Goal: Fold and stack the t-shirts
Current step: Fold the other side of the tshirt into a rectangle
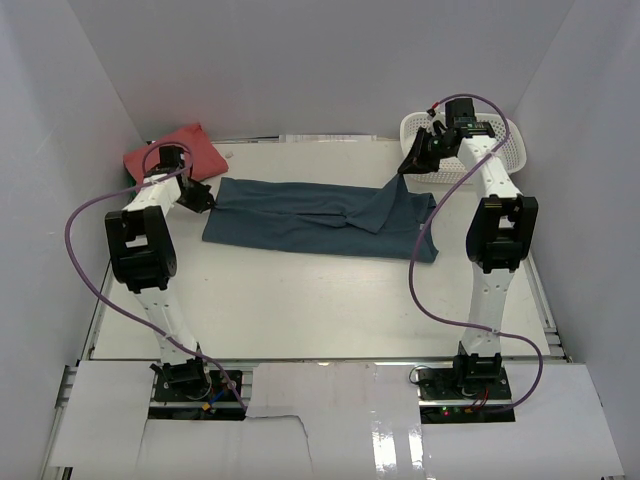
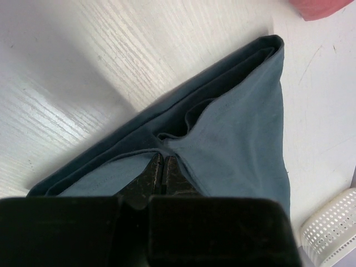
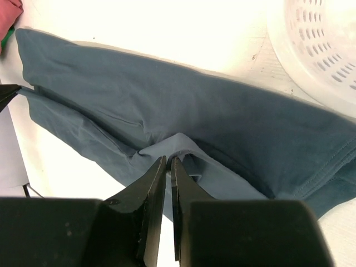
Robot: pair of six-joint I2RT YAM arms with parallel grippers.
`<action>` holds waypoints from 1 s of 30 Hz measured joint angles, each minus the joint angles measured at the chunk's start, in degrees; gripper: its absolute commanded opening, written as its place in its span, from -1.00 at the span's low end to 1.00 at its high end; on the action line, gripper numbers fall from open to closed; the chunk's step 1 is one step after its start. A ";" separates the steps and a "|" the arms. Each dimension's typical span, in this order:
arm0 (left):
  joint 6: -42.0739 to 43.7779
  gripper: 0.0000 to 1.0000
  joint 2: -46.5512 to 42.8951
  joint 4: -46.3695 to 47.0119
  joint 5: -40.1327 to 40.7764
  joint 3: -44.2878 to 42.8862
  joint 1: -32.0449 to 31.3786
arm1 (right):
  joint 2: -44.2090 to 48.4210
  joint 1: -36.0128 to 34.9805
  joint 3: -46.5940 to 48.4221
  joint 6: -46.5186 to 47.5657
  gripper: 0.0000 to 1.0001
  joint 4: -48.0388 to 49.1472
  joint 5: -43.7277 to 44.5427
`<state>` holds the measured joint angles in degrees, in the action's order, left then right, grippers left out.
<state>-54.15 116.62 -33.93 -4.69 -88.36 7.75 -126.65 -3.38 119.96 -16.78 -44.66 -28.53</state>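
Observation:
The dark teal-blue t-shirt (image 1: pixel 310 215) lies folded lengthwise across the table's far half. My left gripper (image 1: pixel 203 199) is shut on its left end, pinching a fold of the cloth (image 2: pixel 233 133) at the fingertips (image 2: pixel 163 158). My right gripper (image 1: pixel 408 166) is shut on a raised corner of the shirt's right part; in the right wrist view the cloth (image 3: pixel 222 122) bunches at the jaw tips (image 3: pixel 168 159). The coral-red t-shirt (image 1: pixel 175 148) lies folded at the far left corner, behind the left gripper, and shows in the left wrist view (image 2: pixel 325 8).
A white lattice basket (image 1: pixel 495 150) stands at the far right behind the right arm; it also shows in the right wrist view (image 3: pixel 322 50) and the left wrist view (image 2: pixel 334 228). White walls enclose the table on three sides.

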 measured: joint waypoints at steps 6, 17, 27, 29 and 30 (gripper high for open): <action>0.00 -1.00 0.70 -0.04 -0.22 -2.10 0.00 | -0.70 0.04 0.28 -0.85 -0.49 0.35 -0.11; 0.02 0.62 3.63 0.68 -0.26 -7.91 0.00 | -0.72 1.01 1.55 -2.29 -0.14 4.17 -0.52; 0.46 0.54 3.72 1.29 0.02 -8.04 -0.09 | 4.07 0.52 -7.52 -0.98 -0.09 7.19 -2.95; 1.62 0.53 3.48 1.40 -0.07 -8.04 -0.46 | 6.71 -0.33 -10.93 -0.15 -0.09 7.23 -2.69; 2.58 0.52 3.23 1.42 -0.07 -8.02 -0.87 | 8.41 -0.98 -13.03 0.35 -0.09 7.06 -2.54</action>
<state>-51.57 119.85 -32.51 -4.75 -96.38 6.87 -118.24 -4.36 106.94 -16.43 -37.60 -31.07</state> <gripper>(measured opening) 0.767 0.454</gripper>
